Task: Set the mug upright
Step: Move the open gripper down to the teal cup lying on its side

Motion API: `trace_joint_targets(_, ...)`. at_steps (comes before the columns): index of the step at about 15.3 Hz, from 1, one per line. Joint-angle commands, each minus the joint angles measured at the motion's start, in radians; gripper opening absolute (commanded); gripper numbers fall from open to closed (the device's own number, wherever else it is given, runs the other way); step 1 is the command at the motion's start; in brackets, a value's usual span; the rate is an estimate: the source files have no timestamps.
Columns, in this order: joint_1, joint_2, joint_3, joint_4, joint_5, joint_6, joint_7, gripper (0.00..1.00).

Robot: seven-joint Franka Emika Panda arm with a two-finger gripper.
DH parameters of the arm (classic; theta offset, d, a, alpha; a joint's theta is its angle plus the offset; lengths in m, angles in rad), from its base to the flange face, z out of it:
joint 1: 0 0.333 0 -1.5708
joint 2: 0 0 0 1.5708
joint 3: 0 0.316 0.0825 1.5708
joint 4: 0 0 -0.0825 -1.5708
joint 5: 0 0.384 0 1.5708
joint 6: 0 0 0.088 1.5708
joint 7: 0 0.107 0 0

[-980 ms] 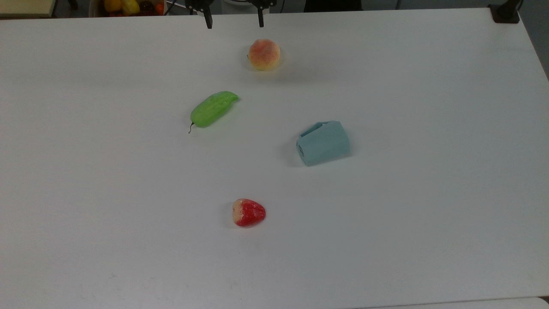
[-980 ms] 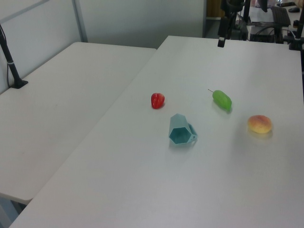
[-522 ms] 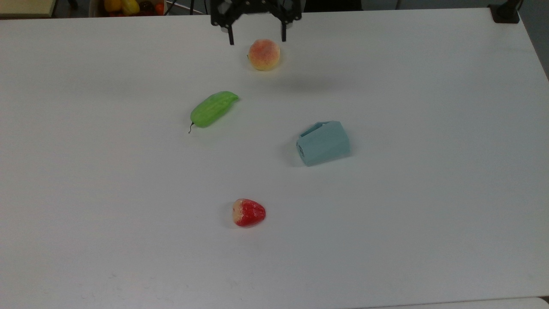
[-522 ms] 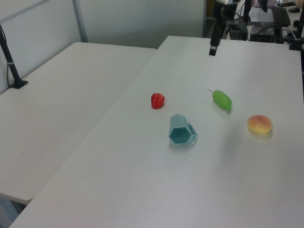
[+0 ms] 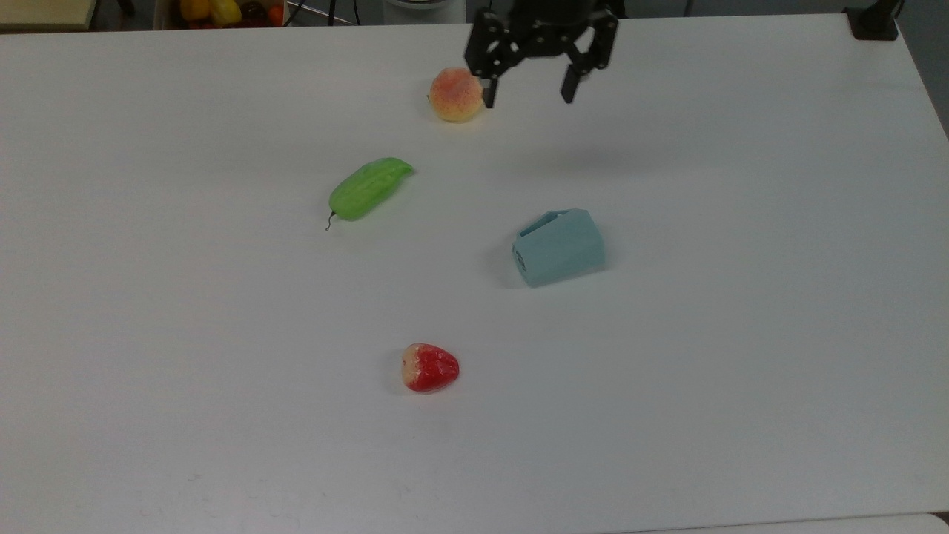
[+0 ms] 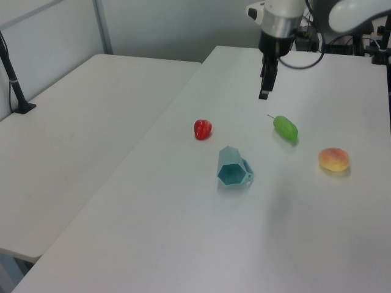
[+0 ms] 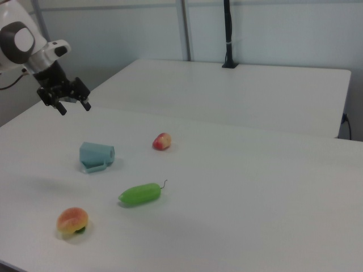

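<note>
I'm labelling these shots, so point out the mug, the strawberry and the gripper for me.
mug (image 5: 560, 247), top view, on its upper faceted side.
strawberry (image 5: 430, 368), top view, on its red middle.
gripper (image 5: 529, 93), top view, midway between its open fingertips.

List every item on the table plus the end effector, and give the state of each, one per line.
mug: lying on its side, untouched
peach: resting on the table
green vegetable: lying flat
strawberry: lying on its side
end effector: open, empty, held above the table beside the peach in the top view
</note>
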State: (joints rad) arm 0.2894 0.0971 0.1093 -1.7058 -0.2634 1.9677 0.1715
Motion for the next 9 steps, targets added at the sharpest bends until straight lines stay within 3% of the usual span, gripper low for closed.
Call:
trace_joint_targets(1, 0.057, 0.044, 0.029, -0.009, -0.126, 0.065, 0.167, 1.00)
trace_joint_targets(4, 0.115, 0.095, 0.029, -0.009, -0.261, 0.074, 0.274, 1.00)
trace_joint_targets(9, 0.155, 0.148, 0.029, -0.041, -0.381, 0.168, 0.426, 1.00)
